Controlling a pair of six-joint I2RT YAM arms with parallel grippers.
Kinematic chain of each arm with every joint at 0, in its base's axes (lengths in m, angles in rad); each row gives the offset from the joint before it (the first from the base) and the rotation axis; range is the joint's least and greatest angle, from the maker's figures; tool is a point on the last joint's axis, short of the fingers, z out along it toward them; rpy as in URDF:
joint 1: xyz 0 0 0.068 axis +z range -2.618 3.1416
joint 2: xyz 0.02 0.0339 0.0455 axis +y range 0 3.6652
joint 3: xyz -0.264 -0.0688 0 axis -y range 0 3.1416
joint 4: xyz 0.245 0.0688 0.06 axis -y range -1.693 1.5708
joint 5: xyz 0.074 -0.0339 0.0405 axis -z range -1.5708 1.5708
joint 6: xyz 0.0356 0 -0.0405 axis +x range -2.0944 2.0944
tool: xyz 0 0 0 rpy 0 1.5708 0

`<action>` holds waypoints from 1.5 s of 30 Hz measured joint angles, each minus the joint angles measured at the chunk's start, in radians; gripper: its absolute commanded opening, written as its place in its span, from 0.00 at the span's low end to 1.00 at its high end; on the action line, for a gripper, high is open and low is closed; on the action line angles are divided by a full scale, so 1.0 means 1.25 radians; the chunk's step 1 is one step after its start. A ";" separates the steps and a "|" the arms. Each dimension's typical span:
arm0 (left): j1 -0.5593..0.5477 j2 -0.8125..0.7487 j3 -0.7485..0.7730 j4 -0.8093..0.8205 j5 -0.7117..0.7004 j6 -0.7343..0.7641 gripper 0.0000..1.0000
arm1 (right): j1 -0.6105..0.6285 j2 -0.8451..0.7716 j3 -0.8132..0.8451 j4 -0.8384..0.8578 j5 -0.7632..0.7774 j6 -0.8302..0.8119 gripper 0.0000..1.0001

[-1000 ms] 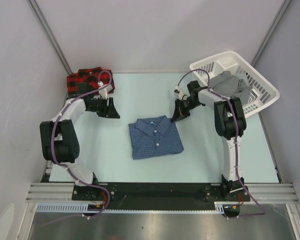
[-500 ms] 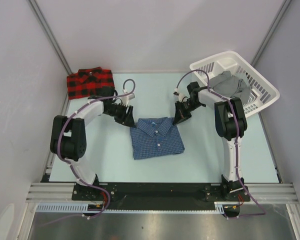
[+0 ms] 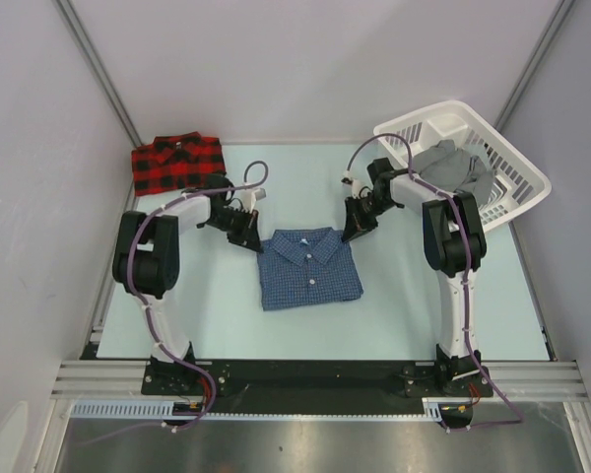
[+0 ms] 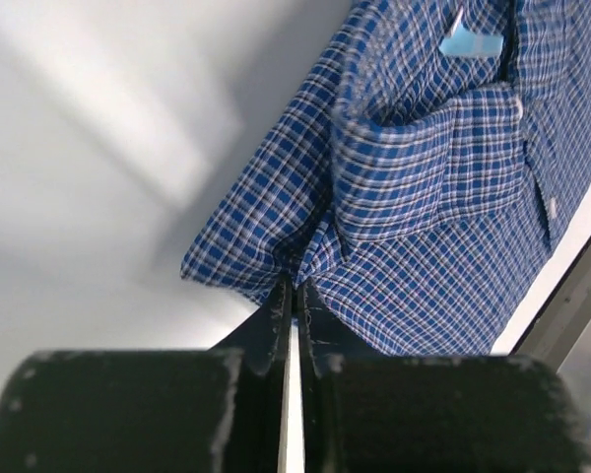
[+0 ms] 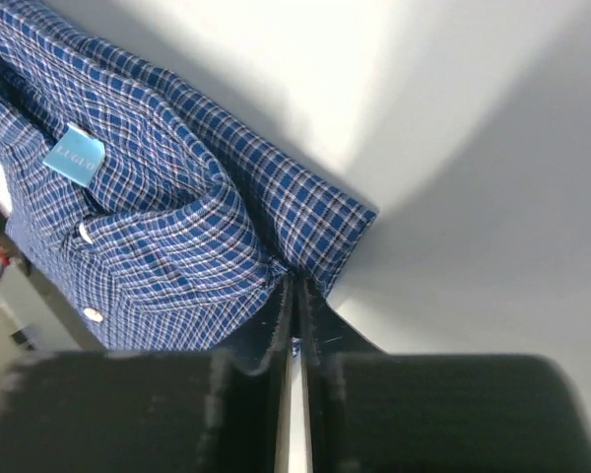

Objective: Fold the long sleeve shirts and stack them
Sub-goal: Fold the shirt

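The dark blue check shirt [image 3: 307, 268] lies folded in the middle of the table, collar toward the back. My left gripper [image 3: 244, 236] is shut on its far left corner; the left wrist view shows the cloth [image 4: 424, 187] puckered between the closed jaws [image 4: 294, 286]. My right gripper [image 3: 353, 231] is shut on its far right corner; in the right wrist view the cloth [image 5: 167, 217] is pinched at the closed jaws [image 5: 295, 284]. The red-and-black plaid shirt [image 3: 177, 163] lies folded at the back left corner, apart from both grippers.
A white plastic basket [image 3: 517, 163] stands at the back right, holding a grey garment [image 3: 458, 168]. Grey walls close in the table at the back and on both sides.
My left gripper has swung right from beside the plaid shirt to the blue shirt's far left corner and shut on it. The right gripper stayed at the far right corner.
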 measured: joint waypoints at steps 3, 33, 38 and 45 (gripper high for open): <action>0.018 -0.004 -0.001 0.028 0.005 -0.024 0.45 | 0.002 0.000 0.021 0.004 0.022 -0.005 0.48; 0.206 -0.484 -0.403 0.169 -0.062 -0.364 1.00 | 0.598 -0.408 -0.362 0.321 0.119 -0.413 0.44; 0.206 -0.518 -0.429 0.179 -0.050 -0.391 0.99 | 0.619 -0.326 -0.355 0.388 0.134 -0.428 0.39; 0.206 -0.529 -0.446 0.213 -0.047 -0.417 0.99 | 0.623 -0.248 -0.354 0.444 0.172 -0.443 0.37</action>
